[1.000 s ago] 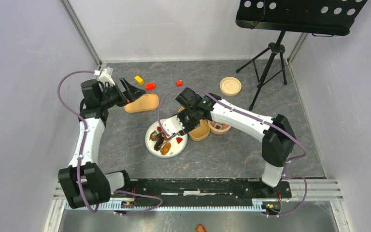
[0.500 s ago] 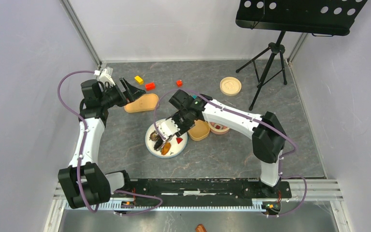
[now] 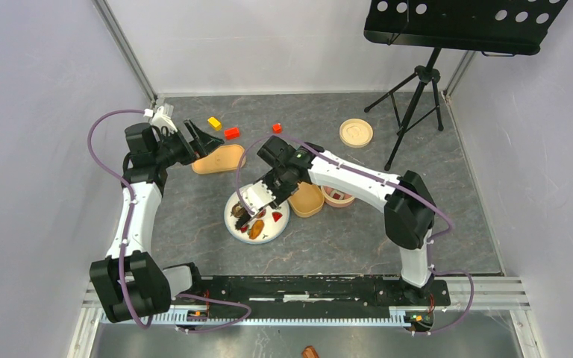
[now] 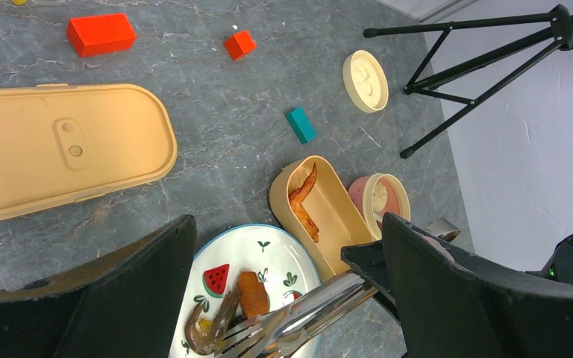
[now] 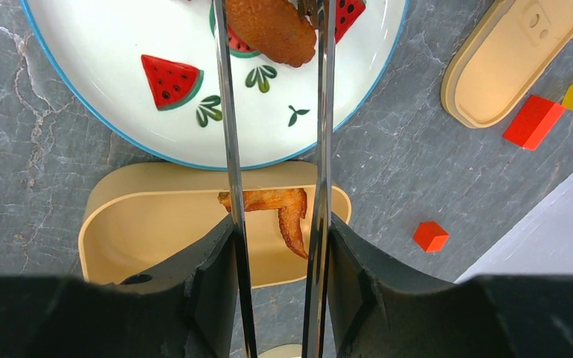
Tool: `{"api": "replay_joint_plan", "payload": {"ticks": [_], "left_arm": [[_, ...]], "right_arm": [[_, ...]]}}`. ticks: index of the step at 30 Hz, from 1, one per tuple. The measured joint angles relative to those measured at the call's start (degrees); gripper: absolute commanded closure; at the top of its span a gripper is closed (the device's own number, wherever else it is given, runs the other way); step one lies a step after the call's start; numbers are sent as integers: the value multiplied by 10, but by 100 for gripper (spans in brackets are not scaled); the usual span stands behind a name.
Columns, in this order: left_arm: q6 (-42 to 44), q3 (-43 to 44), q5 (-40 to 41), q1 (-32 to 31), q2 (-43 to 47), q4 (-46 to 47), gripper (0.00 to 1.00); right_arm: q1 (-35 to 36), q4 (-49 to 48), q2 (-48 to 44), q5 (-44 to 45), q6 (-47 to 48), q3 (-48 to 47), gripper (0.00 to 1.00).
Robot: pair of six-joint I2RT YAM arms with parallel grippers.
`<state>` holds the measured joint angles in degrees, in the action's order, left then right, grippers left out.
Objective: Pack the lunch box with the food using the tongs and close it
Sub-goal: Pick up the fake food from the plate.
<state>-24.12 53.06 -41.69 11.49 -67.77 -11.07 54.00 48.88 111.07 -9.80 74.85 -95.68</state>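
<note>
In the last second I have shifted the right gripper (image 5: 276, 246) slightly leftward over the plate (image 5: 67, 45) near the middle of the table. It stays clamped on the tongs (image 5: 227, 112), whose two arms now straddle an orange-brown fried chunk (image 5: 272, 26); I cannot tell if they pinch it yet. One fried strip (image 5: 268, 201) already lies in the box, so I judge this the next pick, while the left gripper (image 4: 287, 224) hangs wide open and empty near the lid (image 4: 60, 149) toward the far left corner.
</note>
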Motion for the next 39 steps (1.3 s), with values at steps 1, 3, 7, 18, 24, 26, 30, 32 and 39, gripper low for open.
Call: {"api": "replay_joint_plan", "payload": {"ticks": [1, 3, 7, 18, 24, 26, 30, 32, 39], "left_arm": [[0, 0, 2, 0, 0, 0, 1], [0, 0, 3, 0, 0, 0, 1], [0, 0, 9, 0, 0, 0, 1], [0, 0, 11, 0, 0, 0, 1], [0, 0, 11, 0, 0, 0, 1], [0, 0, 11, 0, -1, 0, 1], [0, 0, 11, 0, -1, 0, 1], [0, 0, 11, 0, -1, 0, 1], [0, 0, 11, 0, -5, 0, 1]], "right_arm": [[0, 3, 2, 0, 3, -4, 52], [0, 9, 5, 0, 8, -8, 52], [2, 30, 5, 4, 23, -10, 54], [15, 52, 14, 29, 33, -29, 55], [15, 50, 16, 50, 31, -30, 65], [15, 53, 17, 51, 29, -35, 71], [15, 55, 17, 42, 21, -46, 76], [15, 56, 14, 34, 14, -46, 77], [8, 54, -33, 7, -36, -43, 81]]}}
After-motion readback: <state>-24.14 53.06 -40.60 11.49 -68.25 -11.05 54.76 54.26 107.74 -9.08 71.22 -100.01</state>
